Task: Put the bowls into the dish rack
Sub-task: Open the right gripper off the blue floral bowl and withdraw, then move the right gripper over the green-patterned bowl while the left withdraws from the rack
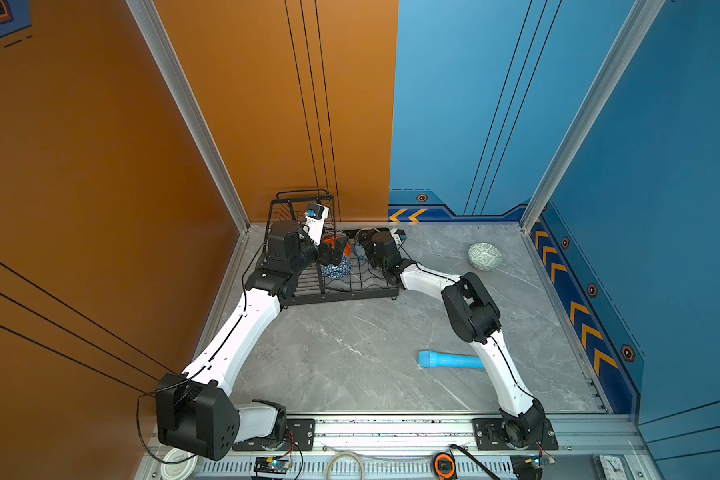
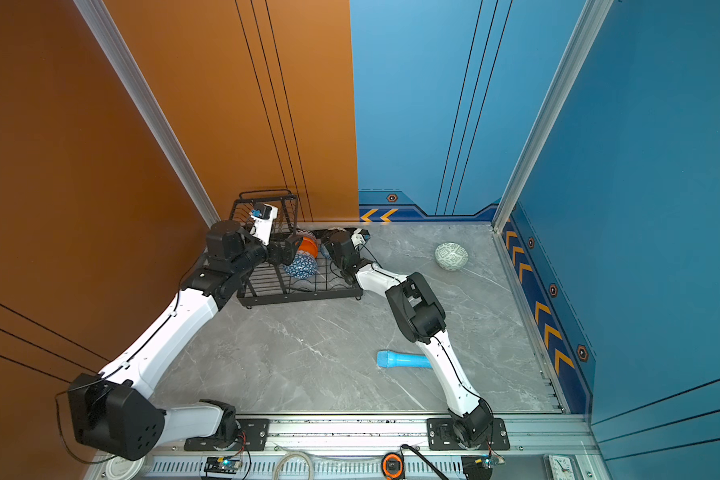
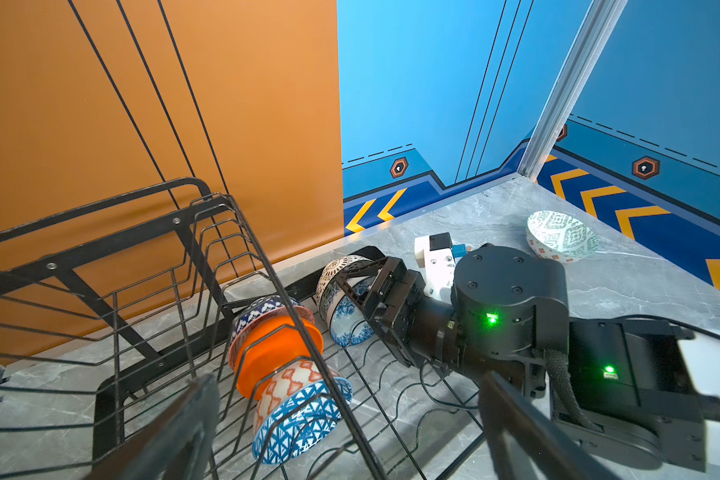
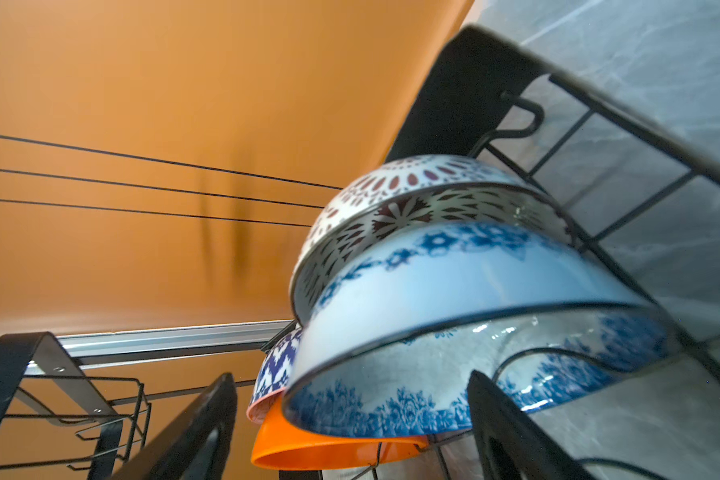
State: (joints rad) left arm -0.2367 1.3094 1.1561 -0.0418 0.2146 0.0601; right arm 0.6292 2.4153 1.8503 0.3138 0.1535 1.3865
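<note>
Currently, right gripper [image 4: 350, 378] wide at floral bowl [image 4: 454, 282], dish rack [image 1: 341, 297] at eleven o'clock, left gripper [image 3: 348, 376] wide and empty, pale green bowl [image 1: 484, 255] at two o'clock

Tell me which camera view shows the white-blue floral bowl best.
The right wrist view: the floral bowl fills the frame, on edge in the dish rack, its blue pattern clear. The left wrist view shows it smaller, partly behind the right gripper. In both top views the right arm hides nearly all of it.
</note>
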